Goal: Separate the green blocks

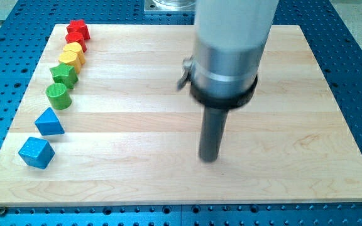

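The end effector is a plain dark rod below a pale metal cylinder with a black collar; it has no jaws to open or close and nothing is held by it. My tip [209,157] is set down on bare wood right of the tabletop's middle, well apart from every block.

All blocks are lined along the view's left edge. Nearest the view's bottom a blue cube [36,152] is seen, then a blue triangle [49,122]. Next comes the green cylinder [58,96], and just above it the green star [63,75], the two touching or nearly so; which cannot be told. Beyond them a yellow block [71,59] of rounded outline and a second yellow block [75,48] are packed closely, followed by a partly hidden red block [76,37] and a red star [78,28] at the far corner.

The blocks look like painted wood, matt and smooth; the tabletop [187,188] is pale planked wood on a blue perforated base.

Trouble is judged likely from the crowding: a push on the star could carry the yellow neighbour along, and a push on the cylinder could let it turn aside or knock the triangle. With the board's edge so near, a leftward shove might send a green block off the wood.
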